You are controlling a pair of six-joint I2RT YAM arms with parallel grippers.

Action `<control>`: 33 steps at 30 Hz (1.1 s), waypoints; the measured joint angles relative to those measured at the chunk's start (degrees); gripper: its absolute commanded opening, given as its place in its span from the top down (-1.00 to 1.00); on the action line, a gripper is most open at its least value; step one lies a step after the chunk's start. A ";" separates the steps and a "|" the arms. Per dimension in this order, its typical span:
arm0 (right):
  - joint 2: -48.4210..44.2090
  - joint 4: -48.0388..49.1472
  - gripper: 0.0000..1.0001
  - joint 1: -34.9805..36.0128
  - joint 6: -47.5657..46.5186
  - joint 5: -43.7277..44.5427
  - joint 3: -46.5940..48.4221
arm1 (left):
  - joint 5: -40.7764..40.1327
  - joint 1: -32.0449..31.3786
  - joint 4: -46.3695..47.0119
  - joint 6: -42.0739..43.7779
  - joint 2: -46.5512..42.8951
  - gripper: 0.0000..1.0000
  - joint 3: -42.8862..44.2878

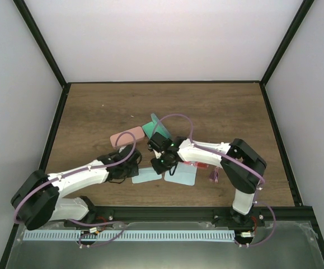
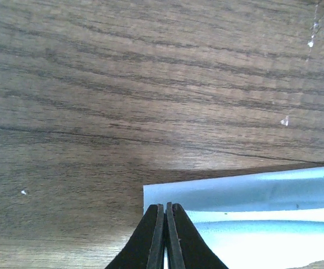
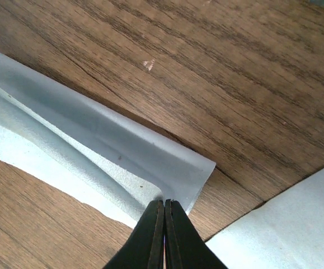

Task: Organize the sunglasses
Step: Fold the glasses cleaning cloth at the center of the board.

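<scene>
The red-lensed sunglasses (image 1: 200, 166) lie partly hidden under my right arm. The pinkish-purple sunglasses (image 1: 214, 177) lie just right of them. Neither pair shows in the wrist views. My left gripper (image 1: 134, 170) is shut on the left edge of a pale blue cloth (image 1: 146, 176), as the left wrist view shows (image 2: 165, 210). My right gripper (image 1: 160, 164) is shut on the opposite corner of the same cloth (image 3: 94, 140), which is lifted into a fold in the right wrist view, at the fingertips (image 3: 164, 204).
A second pale blue cloth (image 1: 182, 175) lies flat just right of the first; it also shows in the right wrist view (image 3: 296, 224). A pink case (image 1: 125, 137) and a teal green case (image 1: 153, 126) lie behind the grippers. Black frame rails border the table.
</scene>
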 measured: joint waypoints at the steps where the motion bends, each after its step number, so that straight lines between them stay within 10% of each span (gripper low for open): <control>1: -0.02 0.09 0.99 0.00 -0.02 0.00 0.00 | 0.04 0.00 0.00 -0.02 -0.17 0.91 -0.22; 33: -0.11 0.90 0.98 0.07 -0.24 1.42 -1.86 | 1.03 -1.40 1.49 -0.17 2.16 0.91 -0.50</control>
